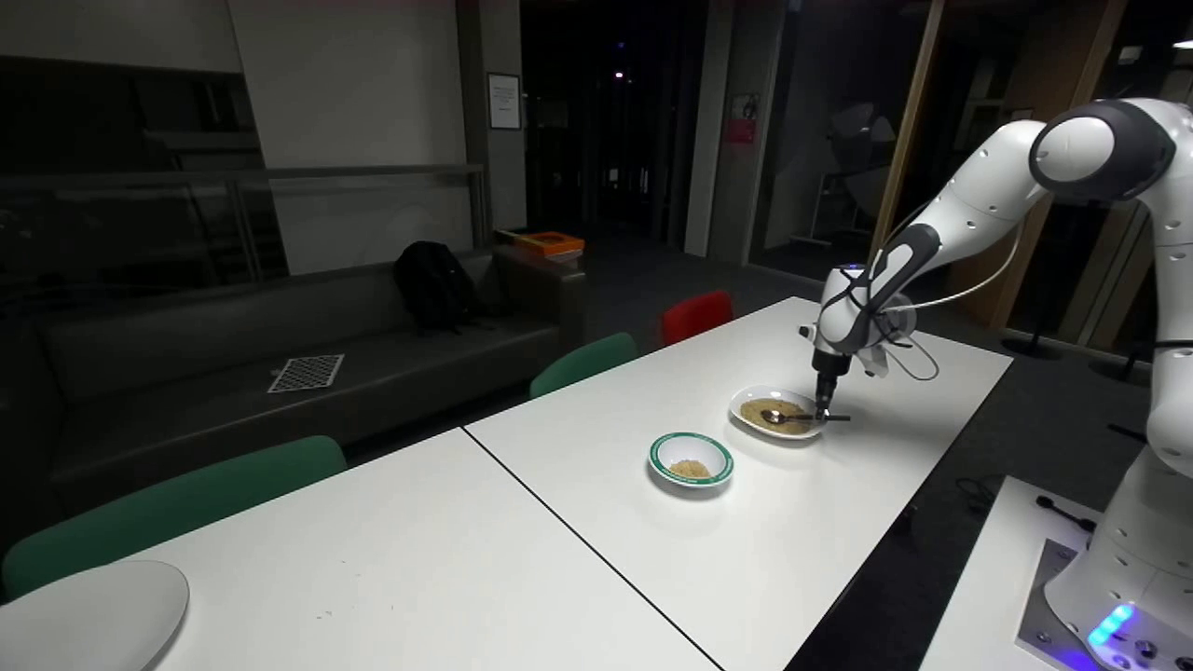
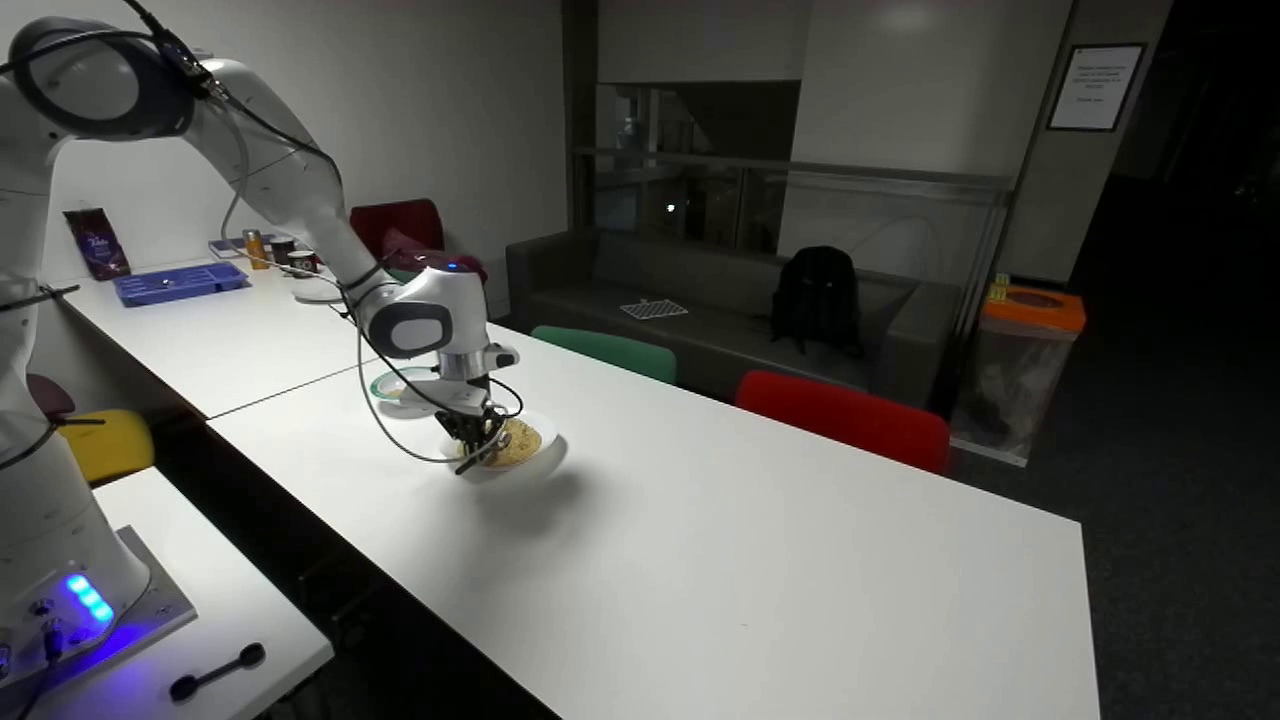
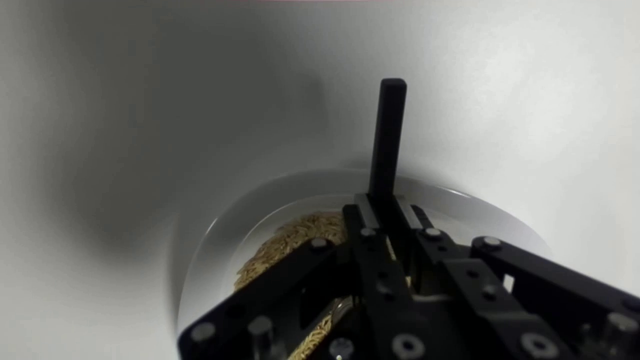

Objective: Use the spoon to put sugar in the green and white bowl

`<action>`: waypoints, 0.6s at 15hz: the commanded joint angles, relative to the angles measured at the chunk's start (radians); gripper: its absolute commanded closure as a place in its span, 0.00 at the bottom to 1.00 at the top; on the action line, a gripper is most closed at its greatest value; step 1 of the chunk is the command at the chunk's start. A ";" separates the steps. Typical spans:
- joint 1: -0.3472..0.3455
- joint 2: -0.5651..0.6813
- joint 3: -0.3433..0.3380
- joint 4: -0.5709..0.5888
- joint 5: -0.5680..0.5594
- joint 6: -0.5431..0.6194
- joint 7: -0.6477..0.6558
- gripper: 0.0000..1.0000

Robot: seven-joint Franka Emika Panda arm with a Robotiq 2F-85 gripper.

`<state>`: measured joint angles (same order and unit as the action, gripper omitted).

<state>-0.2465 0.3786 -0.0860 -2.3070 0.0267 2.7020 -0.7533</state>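
My gripper (image 1: pixel 821 410) is shut on the dark handle of the spoon (image 1: pixel 800 418); in the wrist view the handle (image 3: pixel 388 135) stands out between the fingertips (image 3: pixel 384 210). The gripper is over the edge of the white dish (image 1: pixel 743 421). The spoon's shiny head is at the tan, rice-like grains that stand for the sugar (image 1: pixel 757 409) in that dish; the wrist view mostly hides the head. The green and white bowl (image 1: pixel 659 459) stands beside the dish with a small heap of grains (image 1: pixel 691 469) inside. In an exterior view the arm partly hides this bowl (image 2: pixel 378 386).
A white plate (image 1: pixel 93 615) lies at the table's far end from the dish. A blue tray (image 2: pixel 180 284), a dark bag (image 2: pixel 97 243) and several small containers (image 2: pixel 256 250) stand on the further table. Green (image 2: pixel 605 352) and red (image 2: pixel 840 415) chairs line the table edge.
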 commanded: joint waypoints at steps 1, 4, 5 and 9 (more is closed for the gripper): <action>0.007 -0.047 -0.015 0.004 -0.069 -0.055 0.066 0.97; 0.019 -0.055 -0.033 0.012 -0.129 -0.080 0.120 0.97; 0.025 -0.061 -0.042 0.015 -0.156 -0.096 0.143 0.97; 0.050 -0.083 -0.072 0.032 -0.272 -0.165 0.226 0.97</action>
<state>-0.2240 0.3411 -0.1285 -2.2813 -0.1641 2.6045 -0.5963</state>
